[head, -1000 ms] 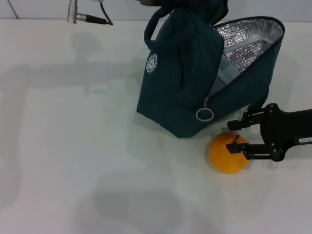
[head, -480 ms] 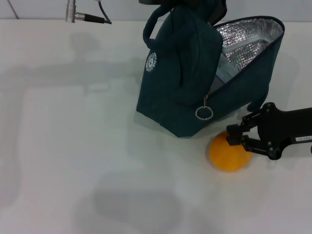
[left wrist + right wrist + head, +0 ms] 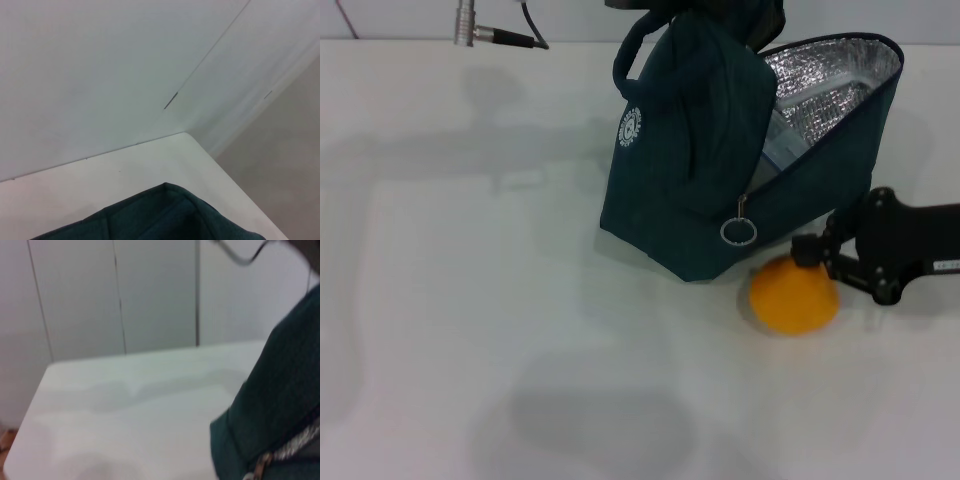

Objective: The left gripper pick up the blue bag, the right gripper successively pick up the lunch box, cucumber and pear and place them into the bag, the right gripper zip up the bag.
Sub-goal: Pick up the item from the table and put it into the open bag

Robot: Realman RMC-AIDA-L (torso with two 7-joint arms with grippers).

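The right gripper (image 3: 807,262) has risen, jaws pinching the pear (image 3: 793,296) top beside the blue bag (image 3: 720,160).

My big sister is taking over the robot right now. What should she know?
Right gripper: at the top of the pear, which is just off the table beside the blue bag.
Left gripper: out of view; the bag's top runs out of the head view.
Bag: open, with something pale inside, maybe the lunch box. Cucumber not visible.
Left: pear into the bag, then zip it by the ring pull.
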